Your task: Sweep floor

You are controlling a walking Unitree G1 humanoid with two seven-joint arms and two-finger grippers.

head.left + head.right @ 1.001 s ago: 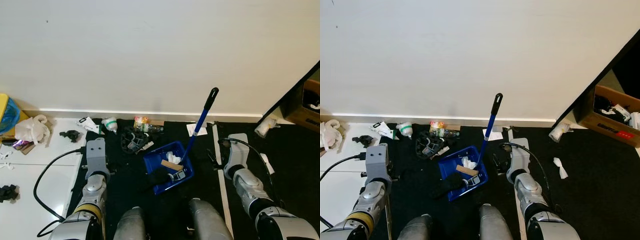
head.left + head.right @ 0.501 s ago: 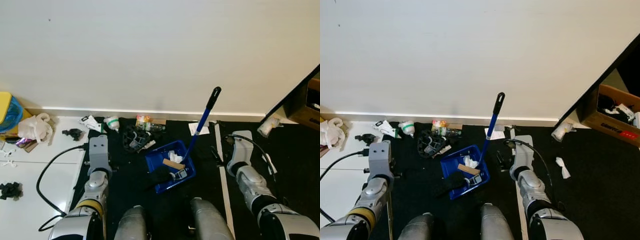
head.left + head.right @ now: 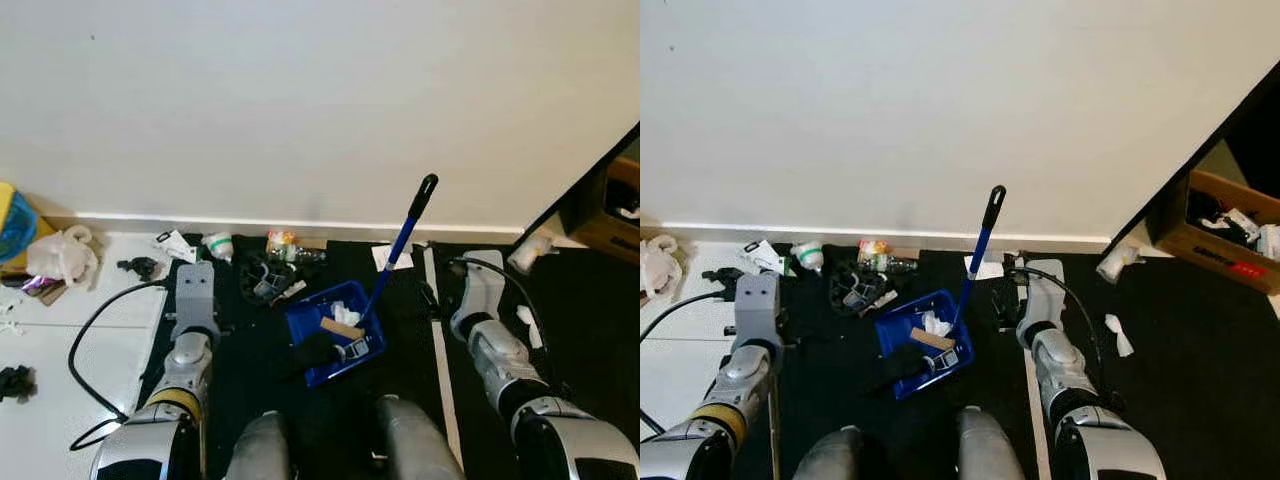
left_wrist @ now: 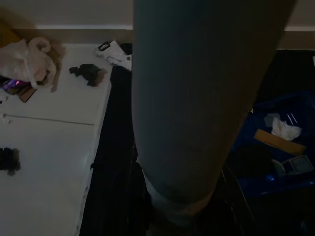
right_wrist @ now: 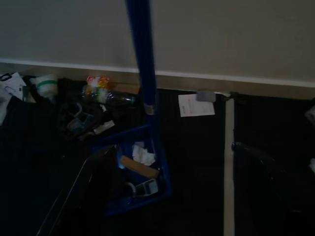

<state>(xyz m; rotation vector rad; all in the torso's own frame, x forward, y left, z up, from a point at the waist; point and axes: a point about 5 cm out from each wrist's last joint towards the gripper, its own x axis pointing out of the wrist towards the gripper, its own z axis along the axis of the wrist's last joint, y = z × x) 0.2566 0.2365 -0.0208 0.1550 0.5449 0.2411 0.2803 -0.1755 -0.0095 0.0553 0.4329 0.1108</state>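
Robot stands over a part-filled blue dustpan; sweeping looks about half done.

Left to right: white bag [image 3: 60, 255] and black scraps on white floor, well left of the left gripper [image 3: 194, 290], finger state unclear. Ahead of it, cup [image 3: 218, 243], bottle [image 3: 285, 246], black tangle [image 3: 262, 278]. Between the arms, blue dustpan [image 3: 335, 335] holding paper and wood, its handle [image 3: 400, 245] upright. Right gripper [image 3: 484, 283], finger state unclear, just right of it. Wall-side litter remains.

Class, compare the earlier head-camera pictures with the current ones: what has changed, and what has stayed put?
The right arm has reached forward, closer to the blue handle. Nothing was taken hold of or let go. The left arm, the blue dustpan with its scraps, and the litter along the wall lie as before.
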